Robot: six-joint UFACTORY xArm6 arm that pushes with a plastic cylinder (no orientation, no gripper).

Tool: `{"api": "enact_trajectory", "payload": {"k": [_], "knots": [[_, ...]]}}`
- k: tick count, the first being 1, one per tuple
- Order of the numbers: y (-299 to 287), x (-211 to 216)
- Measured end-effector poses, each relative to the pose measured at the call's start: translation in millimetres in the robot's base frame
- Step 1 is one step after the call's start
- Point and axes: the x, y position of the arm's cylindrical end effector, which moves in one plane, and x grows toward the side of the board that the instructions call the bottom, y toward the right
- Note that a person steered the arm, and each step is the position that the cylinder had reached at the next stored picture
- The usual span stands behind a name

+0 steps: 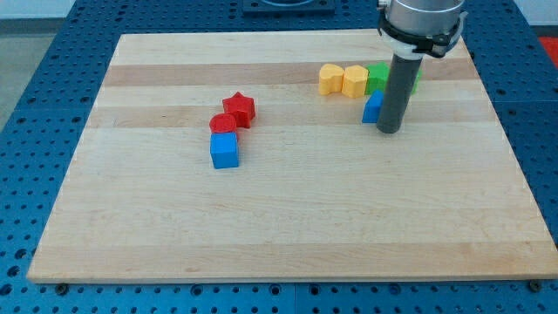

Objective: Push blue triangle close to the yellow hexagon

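Observation:
The blue triangle lies near the view's top right, partly hidden behind my rod. My tip rests on the board just right of and slightly below it, touching or nearly touching it. The yellow hexagon sits just above and left of the blue triangle, with a small gap between them. A yellow heart-like block touches the hexagon's left side. A green block sits right of the hexagon, directly above the blue triangle, partly hidden by the rod.
A red star, a red round block and a blue cube cluster left of centre on the wooden board. The board's top edge runs just above the yellow and green blocks.

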Motion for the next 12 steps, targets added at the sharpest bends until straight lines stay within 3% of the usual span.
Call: {"api": "enact_trajectory", "payload": {"k": [12], "knots": [[-36, -14]]}}
